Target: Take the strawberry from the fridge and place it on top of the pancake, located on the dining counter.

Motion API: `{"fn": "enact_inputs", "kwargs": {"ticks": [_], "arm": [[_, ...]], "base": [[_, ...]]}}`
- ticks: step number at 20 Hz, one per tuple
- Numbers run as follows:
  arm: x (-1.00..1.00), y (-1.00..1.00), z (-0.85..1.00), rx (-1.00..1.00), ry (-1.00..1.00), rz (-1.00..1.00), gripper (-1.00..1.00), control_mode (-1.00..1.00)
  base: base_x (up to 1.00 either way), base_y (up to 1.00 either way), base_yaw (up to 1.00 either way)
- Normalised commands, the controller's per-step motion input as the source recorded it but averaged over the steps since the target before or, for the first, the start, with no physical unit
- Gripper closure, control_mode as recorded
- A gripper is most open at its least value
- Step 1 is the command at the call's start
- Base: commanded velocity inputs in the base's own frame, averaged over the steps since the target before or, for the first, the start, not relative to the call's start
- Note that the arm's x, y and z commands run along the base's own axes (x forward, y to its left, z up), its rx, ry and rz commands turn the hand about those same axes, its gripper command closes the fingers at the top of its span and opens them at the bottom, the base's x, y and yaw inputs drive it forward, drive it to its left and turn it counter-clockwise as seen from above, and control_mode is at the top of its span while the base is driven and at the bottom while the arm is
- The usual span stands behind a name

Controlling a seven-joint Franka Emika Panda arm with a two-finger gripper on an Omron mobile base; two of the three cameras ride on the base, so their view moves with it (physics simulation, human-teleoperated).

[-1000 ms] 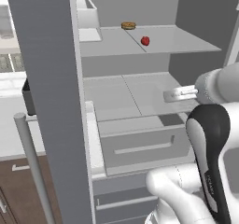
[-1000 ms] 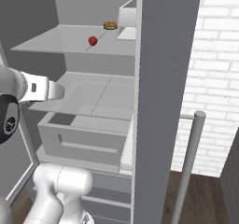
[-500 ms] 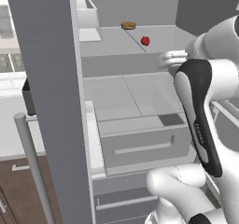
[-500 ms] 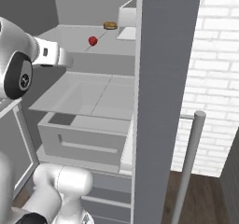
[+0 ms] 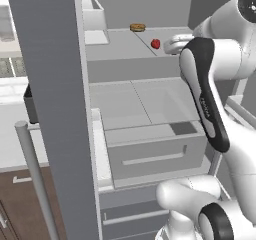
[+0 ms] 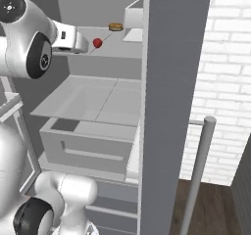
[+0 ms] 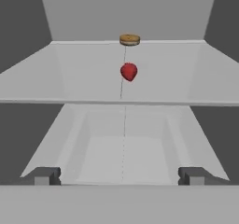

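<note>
The strawberry (image 5: pixel 156 44) (image 6: pixel 97 43) (image 7: pixel 129 72) lies small and red on the upper shelf (image 7: pixel 60 78) of the open fridge (image 5: pixel 50 84) (image 6: pixel 171 82). My gripper (image 5: pixel 169 46) (image 6: pixel 85 45) (image 7: pixel 119 176) hovers at the front edge of that shelf, just short of the fruit and level with it. It is open, with its two dark fingertips (image 7: pixel 42 175) spread wide and nothing between them. The pancake is in view, but the dining counter is out of view.
Behind the strawberry lies the flat round brown pancake. A white box (image 5: pixel 92 9) (image 6: pixel 132 18) stands at the shelf's side. Below are a lower shelf and a pulled-out drawer (image 5: pixel 155 149) (image 6: pixel 83 141). The door's bar handle (image 5: pixel 35 174) (image 6: pixel 198 170) stands close.
The arm has lifted the hand from the lower shelf's height up to the upper shelf and toward the strawberry. The jaws have stayed wide apart.
</note>
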Motion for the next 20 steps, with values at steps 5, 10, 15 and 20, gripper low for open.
{"fn": "enact_inputs", "kwargs": {"ticks": [5,10,15,20], "arm": [[0.7,-0.06,-0.09,0.0,0.0,0.0,-1.0,-1.0],[0.73,-0.17,-0.22,0.0,0.05,0.0,-1.0,-1.0],[0.6,-0.04,-0.16,0.0,0.0,0.0,-1.0,-1.0],[0.65,0.0,-0.19,0.0,0.0,0.0,-1.0,-1.0]], "base": [[0.0,0.0,0.0],[0.0,0.0,0.0],[0.0,0.0,0.0],[0.0,0.0,0.0]]}}
